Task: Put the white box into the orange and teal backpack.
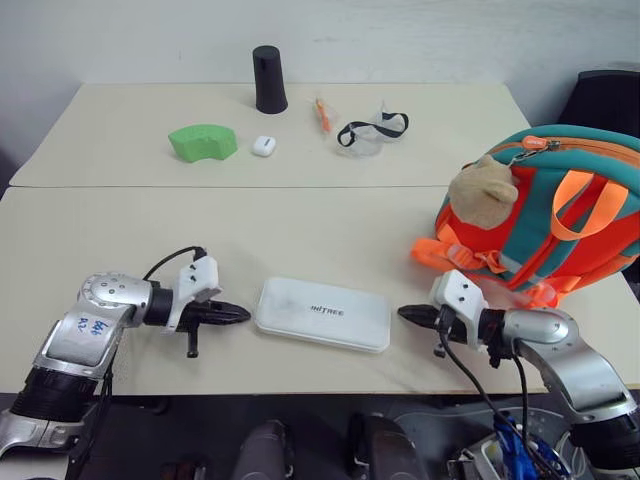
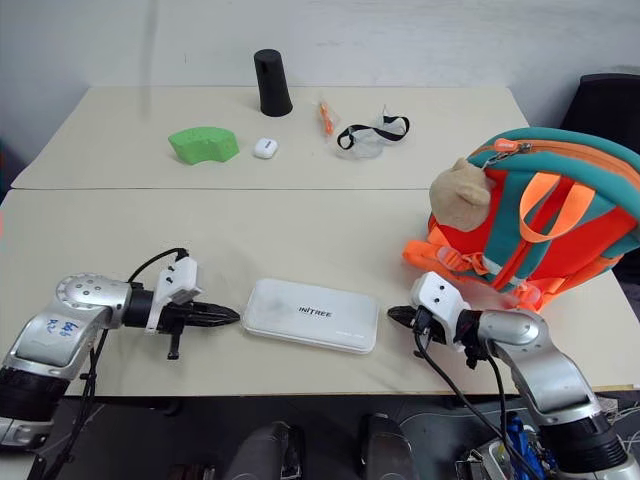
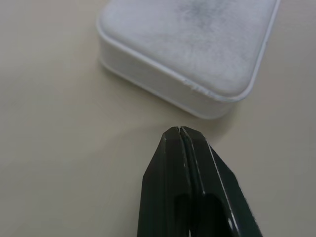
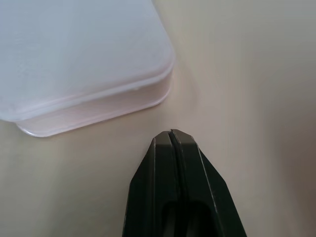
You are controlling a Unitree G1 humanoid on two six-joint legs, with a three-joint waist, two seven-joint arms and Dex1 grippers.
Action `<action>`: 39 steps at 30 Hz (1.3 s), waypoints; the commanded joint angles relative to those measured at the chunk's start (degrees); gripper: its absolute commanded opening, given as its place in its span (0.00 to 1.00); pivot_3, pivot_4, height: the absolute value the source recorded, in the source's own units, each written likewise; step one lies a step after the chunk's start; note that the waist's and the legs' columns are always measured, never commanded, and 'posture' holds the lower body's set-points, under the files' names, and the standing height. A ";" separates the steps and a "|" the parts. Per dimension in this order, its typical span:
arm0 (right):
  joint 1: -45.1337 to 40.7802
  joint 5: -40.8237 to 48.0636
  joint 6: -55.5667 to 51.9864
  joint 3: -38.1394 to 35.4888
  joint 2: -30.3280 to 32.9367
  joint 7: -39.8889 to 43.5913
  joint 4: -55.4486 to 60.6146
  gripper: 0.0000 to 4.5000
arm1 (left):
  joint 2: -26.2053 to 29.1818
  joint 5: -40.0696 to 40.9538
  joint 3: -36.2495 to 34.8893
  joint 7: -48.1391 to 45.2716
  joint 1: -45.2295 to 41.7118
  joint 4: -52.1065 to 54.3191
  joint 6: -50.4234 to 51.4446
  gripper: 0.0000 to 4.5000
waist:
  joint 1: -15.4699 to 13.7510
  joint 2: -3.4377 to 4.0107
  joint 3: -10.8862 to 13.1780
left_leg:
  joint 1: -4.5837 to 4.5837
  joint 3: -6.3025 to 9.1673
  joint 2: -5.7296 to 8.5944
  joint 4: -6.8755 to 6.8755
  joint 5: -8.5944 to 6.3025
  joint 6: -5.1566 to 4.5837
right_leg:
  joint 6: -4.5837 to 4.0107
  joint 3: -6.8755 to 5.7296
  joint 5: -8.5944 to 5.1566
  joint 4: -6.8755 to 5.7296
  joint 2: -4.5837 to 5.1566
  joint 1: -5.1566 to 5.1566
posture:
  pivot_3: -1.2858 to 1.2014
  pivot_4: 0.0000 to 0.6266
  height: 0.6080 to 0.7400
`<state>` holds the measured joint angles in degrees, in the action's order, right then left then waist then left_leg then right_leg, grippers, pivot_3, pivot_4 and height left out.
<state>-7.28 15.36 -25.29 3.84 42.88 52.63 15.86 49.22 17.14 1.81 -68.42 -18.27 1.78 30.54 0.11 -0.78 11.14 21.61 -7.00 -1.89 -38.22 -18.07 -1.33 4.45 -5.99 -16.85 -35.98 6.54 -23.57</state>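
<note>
The left gripper point(image 1: 240, 314), fingers pressed together, points at the white box's point(image 1: 322, 313) left end; the box lies flat on the counter point(image 1: 330, 235). The right gripper point(image 1: 408, 314), fingers likewise together, faces the box's right end, probably to squeeze and lift it toward the orange and teal backpack point(image 1: 560, 210) beyond.

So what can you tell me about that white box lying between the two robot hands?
The white box is a flat, long case with rounded corners, apparently plastic, closed, with small dark lettering on its lid. It lies flat on the table, near the front edge, slightly askew. The left gripper and the right gripper point at its two short ends, both shut; each tip stands just short of the box, not touching. The backpack sits apart, to its right.
</note>
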 commanded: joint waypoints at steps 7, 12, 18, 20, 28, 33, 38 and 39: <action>0.26 0.64 1.66 0.28 2.36 3.64 3.54 0.00 | 1.11 13.56 -3.76 -1.33 -6.27 -3.04 25.96 0.62 | -0.01 0.00 0.00 | 0.00 0.02 0.02 -0.01 0.01 0.00 | 0.00 -0.01 0.00 -0.02 -0.01 0.01 | 0.52 0.24 1.00; -0.15 -0.61 3.35 1.03 2.17 4.30 2.46 0.00 | 0.82 16.21 -2.09 0.03 -9.38 -4.46 35.62 0.97 | 0.05 0.00 0.00 | 0.00 0.00 0.02 -0.01 0.03 0.03 | 0.01 -0.01 0.00 -0.02 -0.08 0.00 | 0.52 0.24 1.00; -0.09 -1.75 4.91 1.74 1.66 4.89 1.66 0.00 | -1.23 15.96 1.71 2.32 -11.68 -5.40 39.70 0.97 | -0.01 0.00 0.00 | 0.00 0.00 0.03 -0.02 0.04 0.04 | 0.00 0.04 0.00 -0.02 -0.07 0.00 | 0.52 0.24 1.00; -0.09 -2.13 5.79 2.17 1.54 5.16 1.31 0.00 | -2.81 16.04 3.34 2.62 -13.33 -6.75 40.97 0.97 | -0.21 -0.01 0.00 | 0.00 0.01 0.04 -0.04 0.05 0.05 | 0.01 0.04 0.00 -0.04 -0.07 0.02 | 0.52 0.24 1.00; 1.02 -3.90 9.65 3.90 2.20 7.03 0.30 0.00 | -9.65 15.79 6.95 3.57 -21.00 -13.50 43.16 0.97 | -0.28 -0.03 -0.01 | 0.00 0.05 0.12 -0.10 0.09 -0.01 | 0.02 0.02 0.00 -0.05 -0.10 0.08 | 0.52 0.24 1.00; 2.17 -5.17 11.87 4.18 2.39 7.34 -0.20 0.00 | -11.43 14.99 12.94 0.36 -25.34 -16.52 42.28 0.97 | -0.25 -0.07 -0.03 | -0.02 0.06 0.12 -0.11 0.11 0.01 | 0.02 0.01 0.00 -0.05 -0.17 0.11 | 0.52 0.24 1.00; 2.32 -5.46 12.41 4.33 1.85 7.11 -0.68 0.00 | -13.40 13.90 15.87 -2.03 -29.66 -20.52 40.63 0.97 | -0.19 -0.08 -0.04 | -0.01 0.05 0.10 -0.18 0.12 0.02 | 0.03 0.02 0.00 -0.06 -0.19 0.11 | 0.52 0.24 1.00; 2.61 -5.59 12.66 4.37 1.82 7.03 -0.64 0.00 | -13.63 13.68 16.51 -2.78 -30.38 -21.08 40.09 0.97 | -0.19 -0.08 -0.04 | -0.02 0.06 0.10 -0.18 0.12 0.02 | 0.03 0.02 0.00 -0.07 -0.20 0.11 | 0.52 0.24 1.00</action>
<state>-5.76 10.22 -13.05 7.06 44.71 59.30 15.28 35.96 31.09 17.52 -69.22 -47.12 -19.01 71.82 -0.07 -0.86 11.11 21.59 -6.95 -1.79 -38.40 -17.95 -1.31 4.47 -5.97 -16.85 -36.05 6.34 -23.46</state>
